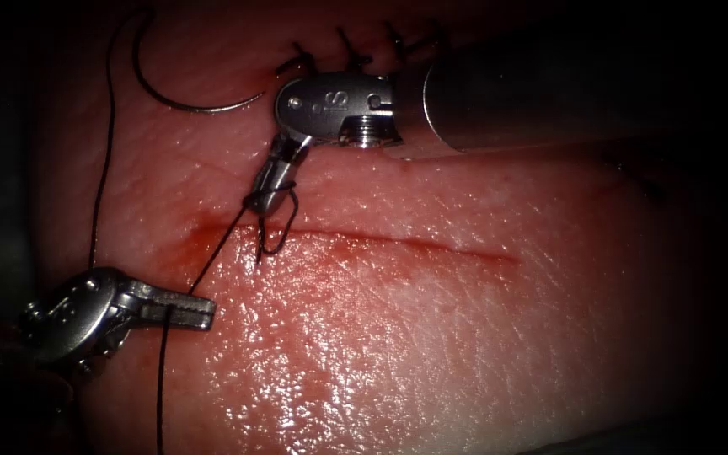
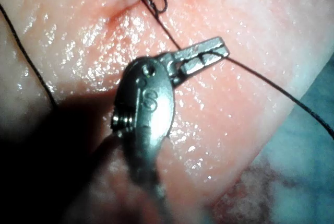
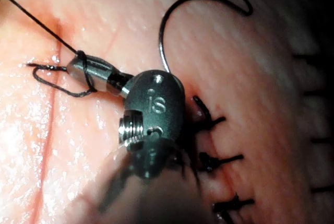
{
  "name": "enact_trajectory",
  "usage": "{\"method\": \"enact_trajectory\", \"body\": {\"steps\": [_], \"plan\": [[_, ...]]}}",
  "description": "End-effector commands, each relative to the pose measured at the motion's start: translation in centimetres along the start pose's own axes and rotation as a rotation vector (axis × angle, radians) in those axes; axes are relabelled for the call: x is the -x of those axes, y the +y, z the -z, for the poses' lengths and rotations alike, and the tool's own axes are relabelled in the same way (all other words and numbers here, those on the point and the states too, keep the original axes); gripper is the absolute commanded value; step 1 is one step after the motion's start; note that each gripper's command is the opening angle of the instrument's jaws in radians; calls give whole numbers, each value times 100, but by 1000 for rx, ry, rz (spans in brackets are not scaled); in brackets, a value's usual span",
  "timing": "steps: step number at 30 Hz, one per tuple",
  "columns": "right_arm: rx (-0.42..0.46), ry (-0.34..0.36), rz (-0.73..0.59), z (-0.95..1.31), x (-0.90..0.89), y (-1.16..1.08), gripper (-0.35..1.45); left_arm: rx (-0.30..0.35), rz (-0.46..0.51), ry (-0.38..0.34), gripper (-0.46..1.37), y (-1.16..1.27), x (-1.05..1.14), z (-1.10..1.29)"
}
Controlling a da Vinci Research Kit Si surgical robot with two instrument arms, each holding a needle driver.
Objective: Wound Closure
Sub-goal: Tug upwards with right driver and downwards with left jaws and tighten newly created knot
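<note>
So the left gripper [image 1: 200, 308] is clamped on the thread [image 1: 212, 257] down left of the cut [image 1: 398, 243]. The right gripper [image 1: 263, 200] is closed with thread looped around its tip, right at the cut's left end. The needle [image 1: 187, 99] is lying loose on the tissue [image 1: 431, 337] up top left, not in it, near some finished stitches [image 1: 351, 52].

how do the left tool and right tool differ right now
The left tool lies below the cut, jaws level and shut on the thread; the right tool reaches down to the cut's left end, thread looped around its shut tip. Neither holds the needle, which lies free on the tissue.
</note>
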State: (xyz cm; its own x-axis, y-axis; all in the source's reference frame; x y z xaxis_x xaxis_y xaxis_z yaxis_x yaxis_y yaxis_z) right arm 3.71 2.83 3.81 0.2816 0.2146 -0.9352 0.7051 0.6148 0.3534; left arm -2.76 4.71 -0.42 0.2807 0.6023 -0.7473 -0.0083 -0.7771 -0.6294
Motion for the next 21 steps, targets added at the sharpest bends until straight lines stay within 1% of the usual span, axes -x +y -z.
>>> {"method": "enact_trajectory", "body": {"steps": [1,4,10,18,21], "plan": [[19,1,-2,2,-1,1,-35,10,4,0,-35,4,-2,0],[34,2,1,5,-3,3,-35,18,3,-1,-35,10,-2,-1],[36,2,11,9,-4,5,-35,25,4,-1,-35,16,-3,-2],[116,-9,-9,23,2,14,-35,32,24,-4,-35,32,0,-5],[139,-7,-23,26,4,17,-35,50,48,-5,-35,41,3,-7]]}}
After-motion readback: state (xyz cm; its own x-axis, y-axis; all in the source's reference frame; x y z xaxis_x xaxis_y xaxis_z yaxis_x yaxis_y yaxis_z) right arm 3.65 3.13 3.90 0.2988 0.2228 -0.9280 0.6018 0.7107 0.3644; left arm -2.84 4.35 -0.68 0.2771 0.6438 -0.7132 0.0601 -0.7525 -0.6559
